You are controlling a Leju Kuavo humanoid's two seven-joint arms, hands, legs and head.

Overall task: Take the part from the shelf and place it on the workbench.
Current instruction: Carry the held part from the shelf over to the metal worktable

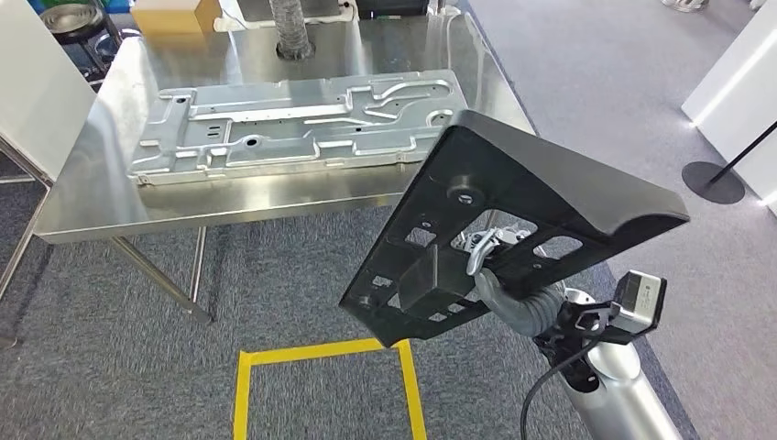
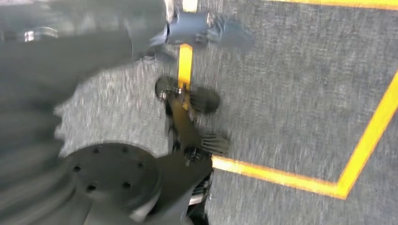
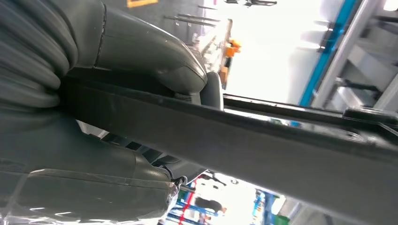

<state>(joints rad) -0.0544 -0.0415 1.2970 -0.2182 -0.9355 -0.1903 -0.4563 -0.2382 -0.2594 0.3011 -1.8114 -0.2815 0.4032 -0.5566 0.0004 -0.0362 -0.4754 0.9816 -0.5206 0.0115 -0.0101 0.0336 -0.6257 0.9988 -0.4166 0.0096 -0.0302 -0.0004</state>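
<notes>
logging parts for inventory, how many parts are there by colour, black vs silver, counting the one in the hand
black plastic panel, gripped by the right hand: 1
silver stamped metal sheet, lying on the steel workbench: 1
total: 2

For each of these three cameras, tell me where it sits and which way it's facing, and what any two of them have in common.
Head view: high on the body, looking forward and down at the steel workbench, the black part and the right hand under it.
Left wrist view: on the hanging left arm, facing grey carpet with yellow tape; blurred, the hand's state unclear.
Right wrist view: behind the right hand, whose thumb and fingers grip the part's edge.
Shared: head and right wrist views both show the gripped part.
</notes>
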